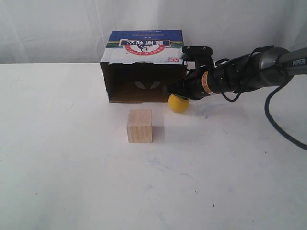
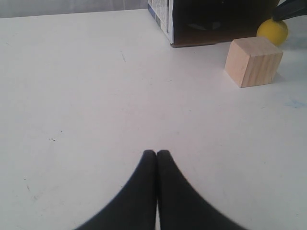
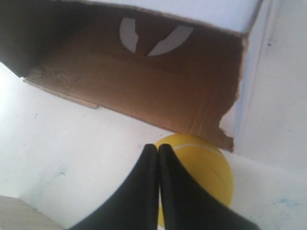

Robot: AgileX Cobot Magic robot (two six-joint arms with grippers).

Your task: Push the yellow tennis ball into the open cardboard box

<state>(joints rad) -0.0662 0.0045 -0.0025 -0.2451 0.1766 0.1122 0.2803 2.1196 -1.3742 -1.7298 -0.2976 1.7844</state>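
Note:
The yellow tennis ball (image 1: 178, 104) (image 3: 204, 165) (image 2: 272, 31) rests on the white table just outside the right front corner of the open cardboard box (image 1: 144, 67) (image 3: 144, 81) (image 2: 211, 21). The box lies on its side, dark opening facing the camera, blue-and-white printed panel on top. My right gripper (image 1: 169, 89) (image 3: 158, 147) is shut and empty, its fingers lying over the ball's top with the tips by the box's opening edge. My left gripper (image 2: 156, 153) is shut with nothing in it, well above bare table far from the ball; it does not show in the exterior view.
A pale wooden cube (image 1: 139, 126) (image 2: 253, 61) stands in front of the box opening, left of the ball. The right arm's black cable (image 1: 276, 120) trails over the table at the right. A white curtain hangs behind.

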